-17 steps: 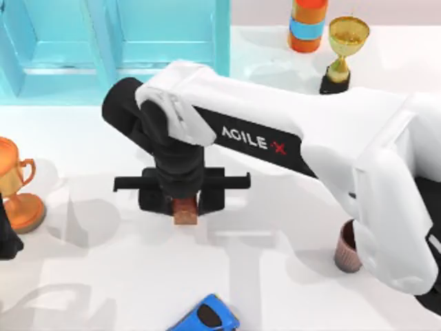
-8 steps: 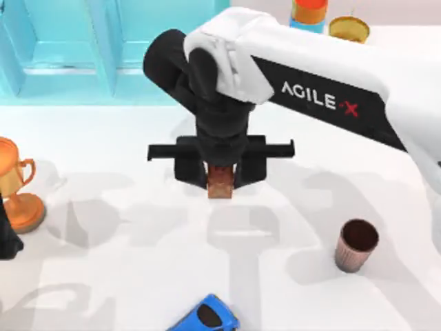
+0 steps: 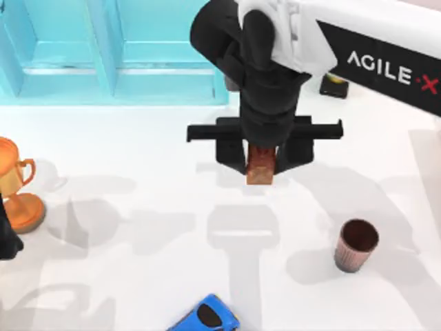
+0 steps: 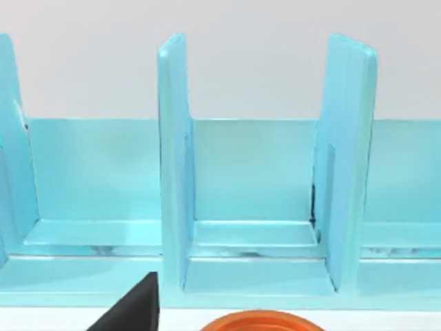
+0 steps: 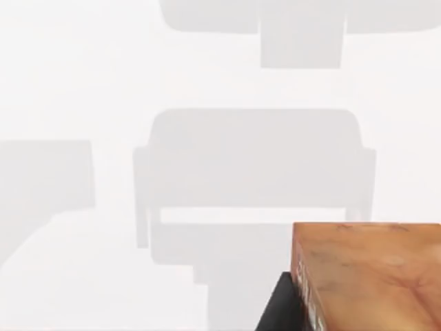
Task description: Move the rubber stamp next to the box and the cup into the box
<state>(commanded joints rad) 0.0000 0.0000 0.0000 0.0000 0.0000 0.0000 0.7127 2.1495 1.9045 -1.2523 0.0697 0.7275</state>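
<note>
Right arm's gripper (image 3: 261, 164) is hanging over the middle of the white desk (image 3: 138, 276), a bit toward the far edge, fingers pinched on the small reddish-brown mottled rubber stamp (image 3: 260, 167). The stamp sticks out below the black fingers and looks lifted off the desk, judging by the shadow sitting apart from it underneath. The right wrist view catches the stamp's marbled orange-brown face (image 5: 368, 276) close up, with the gripper's grey shadow on the desk past it.

The light blue open box with upright dividers (image 3: 110, 52) sits along the far edge at the far left corner; the stamp is near its right end but apart from it. The left wrist view looks straight into its compartments (image 4: 251, 179).

The little ribbed pinkish-brown cup with a dark brown inside (image 3: 356, 245) stands upright near the right edge, closer to the near side, well apart from the box and nothing touching it.

Other stuff around: an orange handled trophy (image 3: 17, 183) at the left edge and a blue toy car (image 3: 205, 316) at the near edge.

The left arm (image 3: 8, 238) is parked at the left edge; can't tell how its fingers are set.
</note>
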